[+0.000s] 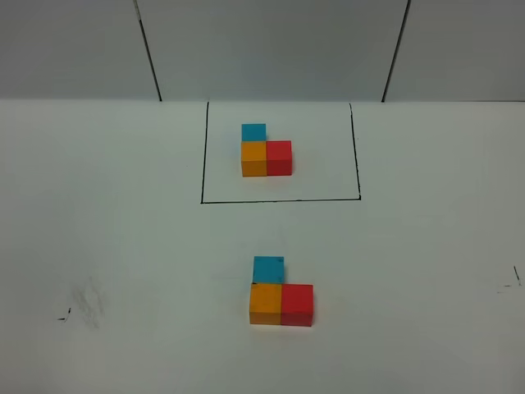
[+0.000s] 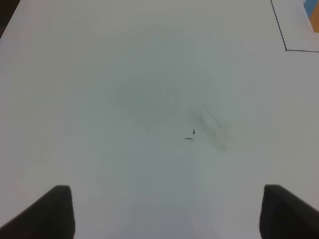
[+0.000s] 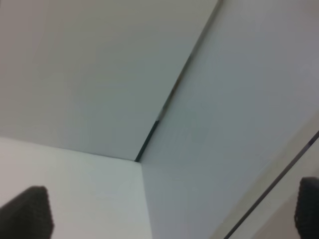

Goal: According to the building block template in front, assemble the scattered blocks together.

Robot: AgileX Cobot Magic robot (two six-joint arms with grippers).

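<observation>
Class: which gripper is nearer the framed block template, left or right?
Left, probably. The left gripper hangs over the table, with the template at its view's edge; the right gripper faces walls and a corner of the table.

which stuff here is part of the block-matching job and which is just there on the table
Part of the job:
- building block template, inside the black drawn frame
- orange cube, red cube and blue cube, already joined in the same L

Just there:
- grey smudge
- small black marks
- wall panels
</observation>
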